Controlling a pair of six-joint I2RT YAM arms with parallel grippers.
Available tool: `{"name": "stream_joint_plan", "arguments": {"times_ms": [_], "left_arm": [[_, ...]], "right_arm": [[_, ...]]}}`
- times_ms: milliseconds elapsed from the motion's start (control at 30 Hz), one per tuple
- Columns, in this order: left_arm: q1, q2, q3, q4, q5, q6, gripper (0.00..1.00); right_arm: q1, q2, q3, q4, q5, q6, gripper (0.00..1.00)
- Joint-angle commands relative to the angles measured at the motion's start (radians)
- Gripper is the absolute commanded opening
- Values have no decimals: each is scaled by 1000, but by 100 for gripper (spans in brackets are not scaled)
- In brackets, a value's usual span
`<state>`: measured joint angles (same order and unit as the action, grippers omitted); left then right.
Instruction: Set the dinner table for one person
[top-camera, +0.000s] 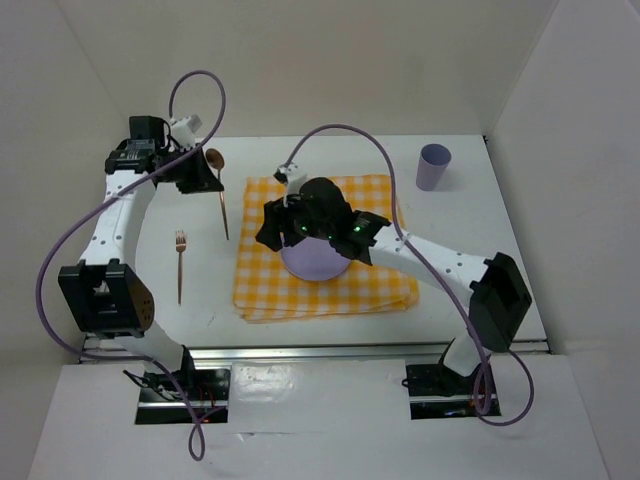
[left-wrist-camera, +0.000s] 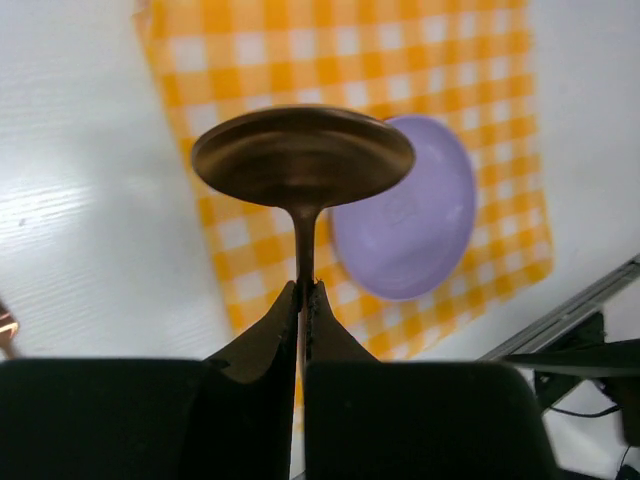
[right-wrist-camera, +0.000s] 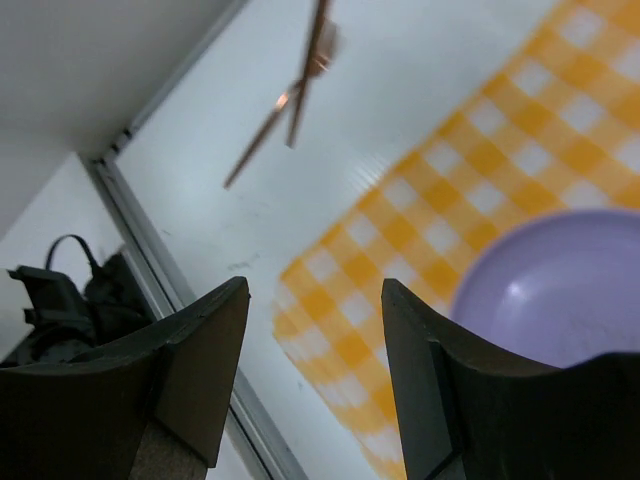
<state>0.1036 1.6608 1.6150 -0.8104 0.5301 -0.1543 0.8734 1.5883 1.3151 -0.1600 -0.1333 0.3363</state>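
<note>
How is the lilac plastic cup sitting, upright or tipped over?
Upright: the lilac plastic cup stands on its base on the white tabletop, round mouth facing up.

My right arm (top-camera: 440, 262) slants across the checked cloth (top-camera: 260, 290) and blocks part of its middle. My right gripper (right-wrist-camera: 315, 290) hangs spread above the purple plate (right-wrist-camera: 540, 290). Left of the cloth there's a bare lane of dinner table (top-camera: 205, 300), with the fork (top-camera: 180, 262) on its left. The spoon (left-wrist-camera: 300, 155) pinched in my left gripper (left-wrist-camera: 302, 300) hangs over that lane's far end. The cup (top-camera: 433, 167) stands far right, with open white around it.
</note>
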Motion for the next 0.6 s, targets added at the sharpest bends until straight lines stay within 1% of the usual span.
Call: {"name": "stream_joint_plan", "arguments": {"times_ms": [0,33,133,233,333,433,467,567], "left_arm": [[-64,-90,-21,105,68,-140,0],[-90,-117,-21,118,59,-149,0],[-114,-139,-32,134,59,-180,0],[-139,-139,-32,125,70,-189,0],[-162,-148,-32,116,61,-189,0],[-171,-157,-43,116,38,-189,0],[-171,-157,-43,116,19,-189,0],[-182,-157,-43,106,10,-177,0]], "right_arm": [[19,80,73,278,-6,-23,64],[19,131,100,278,-6,-23,64],[19,205,190,258,-28,-23,64],[19,225,213,283,-42,-23,62],[19,253,228,272,-13,-2,56],[19,253,217,272,27,7,45],[19,242,207,281,37,7,45],[19,231,196,290,49,17,39]]}}
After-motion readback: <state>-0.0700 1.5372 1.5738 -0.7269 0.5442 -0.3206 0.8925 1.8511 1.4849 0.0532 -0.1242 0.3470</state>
